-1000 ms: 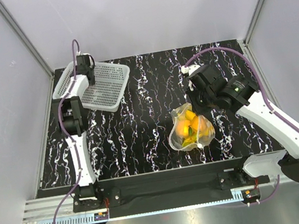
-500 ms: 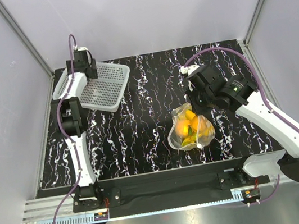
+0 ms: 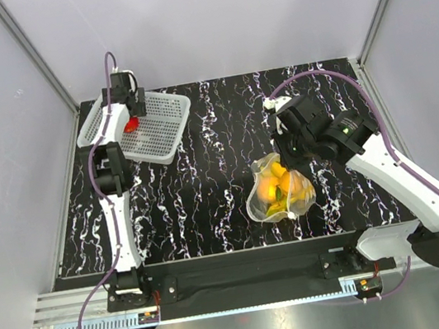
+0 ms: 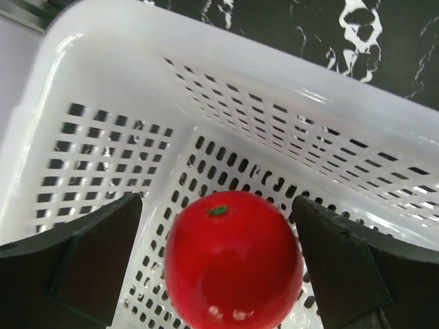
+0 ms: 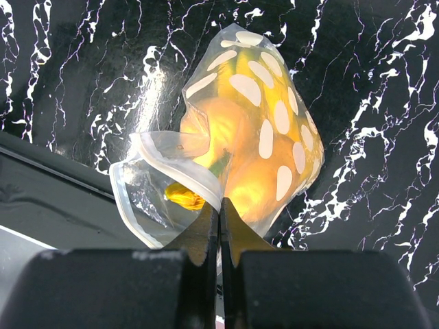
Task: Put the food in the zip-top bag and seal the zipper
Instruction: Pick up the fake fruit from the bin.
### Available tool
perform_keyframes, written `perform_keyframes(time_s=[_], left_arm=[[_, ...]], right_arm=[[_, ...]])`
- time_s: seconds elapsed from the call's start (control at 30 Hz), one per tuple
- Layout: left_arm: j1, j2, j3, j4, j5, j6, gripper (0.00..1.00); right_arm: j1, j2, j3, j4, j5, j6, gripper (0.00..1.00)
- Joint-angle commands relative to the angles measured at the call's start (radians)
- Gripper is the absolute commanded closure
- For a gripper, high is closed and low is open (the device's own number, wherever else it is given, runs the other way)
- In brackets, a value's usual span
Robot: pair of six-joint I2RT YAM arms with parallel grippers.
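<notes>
- Zip-top bag (image 5: 274,137): on marbled black table (image 3: 202,159), crumpled, standing up off the surface.
- Orange fruit (image 5: 212,133) and yellow pieces visible inside bag; mouth edge curls open on the side toward the arm bases.
- Right gripper (image 5: 220,205): jaws pressed together, pinching bag's rim.
- Red fruit (image 4: 233,271): well apart from bag, far-left of it, on floor of white basket (image 4: 288,75).
- Left gripper (image 4: 216,209): jaws spread wide, flanking red fruit, holding nothing.
- Basket walls ring fruit and fingers.

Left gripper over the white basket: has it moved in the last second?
Yes. The left gripper has drawn back slightly toward the basket's far rim, uncovering the red fruit that lies between its open jaws.
</notes>
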Motion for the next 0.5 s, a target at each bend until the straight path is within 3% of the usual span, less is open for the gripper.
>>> perform_keyframes(time_s=[0.0, 0.23, 0.33, 0.37, 0.4, 0.47], left_arm=[[0.01, 0.027, 0.055, -0.05, 0.059, -0.01, 0.02], [0.004, -0.038, -0.077, 0.017, 0.038, -0.008, 0.01], [0.004, -0.045, -0.085, 0.011, 0.049, -0.005, 0.17], [0.005, -0.048, -0.089, 0.013, 0.052, -0.005, 0.31], [0.005, -0.053, -0.091, 0.017, 0.05, -0.005, 0.38], [0.005, -0.07, -0.103, 0.039, 0.05, 0.002, 0.44]], right_arm=[[0.005, -0.011, 0.046, 0.016, -0.025, -0.005, 1.0], [0.005, -0.014, 0.038, 0.022, -0.034, 0.0, 1.0], [0.003, -0.017, 0.033, 0.029, -0.041, 0.004, 1.0], [0.005, -0.016, 0.033, 0.029, -0.044, 0.006, 1.0], [0.005, -0.014, 0.033, 0.029, -0.049, 0.008, 1.0], [0.005, -0.017, 0.032, 0.027, -0.051, 0.009, 1.0]])
